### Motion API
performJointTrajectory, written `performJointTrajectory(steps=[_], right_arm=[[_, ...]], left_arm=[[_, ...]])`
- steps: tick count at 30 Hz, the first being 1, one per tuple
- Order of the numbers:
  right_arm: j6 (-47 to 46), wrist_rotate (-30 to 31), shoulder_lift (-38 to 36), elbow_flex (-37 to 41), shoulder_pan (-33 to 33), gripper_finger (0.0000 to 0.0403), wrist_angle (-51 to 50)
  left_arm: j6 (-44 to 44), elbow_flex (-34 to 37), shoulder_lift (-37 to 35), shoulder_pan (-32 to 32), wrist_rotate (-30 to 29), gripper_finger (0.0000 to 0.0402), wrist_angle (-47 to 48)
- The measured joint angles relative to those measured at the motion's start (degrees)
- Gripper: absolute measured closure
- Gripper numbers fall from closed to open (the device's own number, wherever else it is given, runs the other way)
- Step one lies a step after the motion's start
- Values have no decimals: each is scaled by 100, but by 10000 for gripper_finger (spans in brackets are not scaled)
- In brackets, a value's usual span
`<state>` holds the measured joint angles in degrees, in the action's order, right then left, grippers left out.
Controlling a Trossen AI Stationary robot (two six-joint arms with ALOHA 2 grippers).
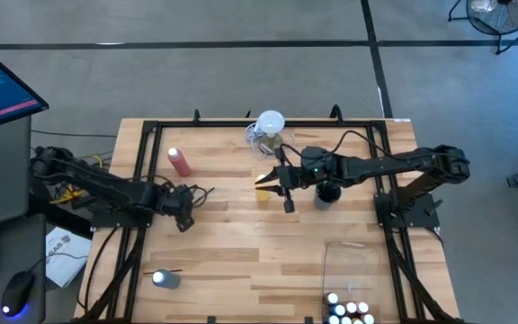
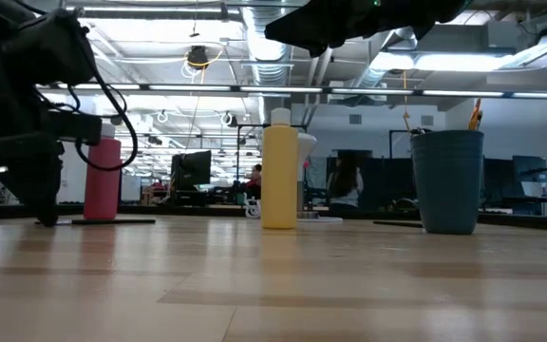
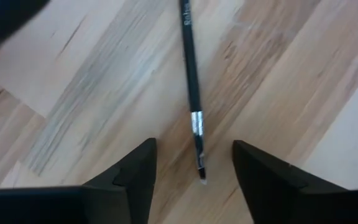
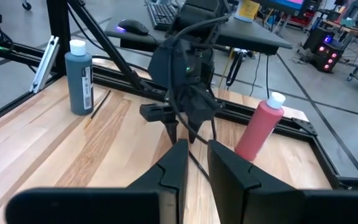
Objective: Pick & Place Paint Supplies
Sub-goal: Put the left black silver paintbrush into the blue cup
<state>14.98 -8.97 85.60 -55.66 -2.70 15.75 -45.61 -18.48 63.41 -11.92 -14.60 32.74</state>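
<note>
High view: some white-capped bottles (image 1: 349, 312) binned at 5 o'clock, plenty left.
My left gripper (image 3: 194, 180) straddles a paintbrush (image 3: 191, 87), fingers apart, nothing gripped; pink (image 1: 180, 161), yellow (image 2: 279, 171), blue (image 4: 78, 76) bottles still out. Right gripper (image 1: 289, 203) nearly closed, empty.

Left claw (image 3: 194, 180) fingers parted, straddling paintbrush (image 3: 191, 87) tip, wooden table (image 3: 104, 93)

White lamp (image 1: 268, 131), dark cup (image 1: 328, 192), perhaps plastic bin (image 1: 353, 270)
</note>
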Motion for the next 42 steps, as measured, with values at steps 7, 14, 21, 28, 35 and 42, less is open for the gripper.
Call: performJointTrajectory(steps=[7,14,21,28,35,42], right_arm=[[0,0,0,0,0,349,8],[0,0,0,0,0,349,-9],[-104,0,0,0,4,349,-15],[-193,0,0,0,53,349,-76],[-693,-8,722,-54,81,349,304],[-663,14,2043,-975,76,349,-67]], left_arm=[[-274,13,56,-223,-89,247,-55],[-437,15,51,-223,-45,294,-20],[-459,13,51,-221,4,392,11],[-439,13,51,-344,-47,401,-4],[-389,35,60,-854,-67,401,-240],[-93,70,60,-1194,314,401,-917]])
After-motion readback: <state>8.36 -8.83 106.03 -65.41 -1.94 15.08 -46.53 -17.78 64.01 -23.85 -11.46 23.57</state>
